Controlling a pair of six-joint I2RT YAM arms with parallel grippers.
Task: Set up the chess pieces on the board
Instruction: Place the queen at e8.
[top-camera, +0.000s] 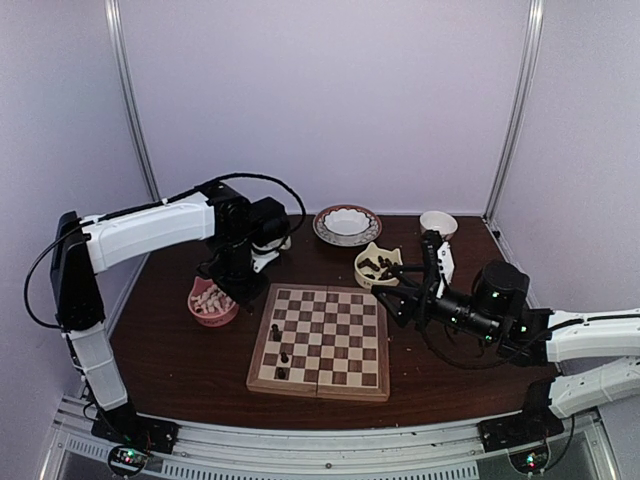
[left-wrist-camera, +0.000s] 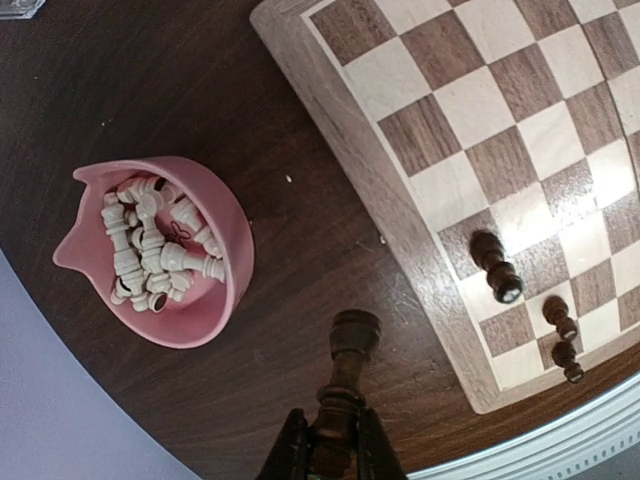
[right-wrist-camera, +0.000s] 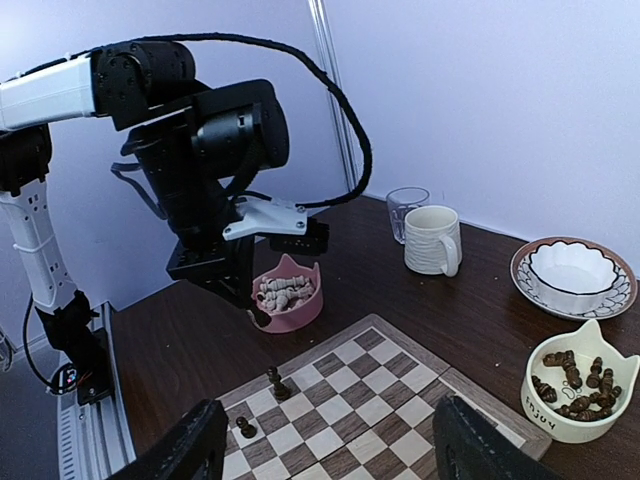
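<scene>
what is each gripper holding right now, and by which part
The left gripper is shut on a dark chess piece, pinching one end of it. The piece's wider round end sticks out free. The right gripper is open and holds nothing.

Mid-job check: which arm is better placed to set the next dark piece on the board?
Left. The left gripper is shut on a dark piece just beside the board, near three pieces standing on it. The right gripper is open and empty.
</scene>
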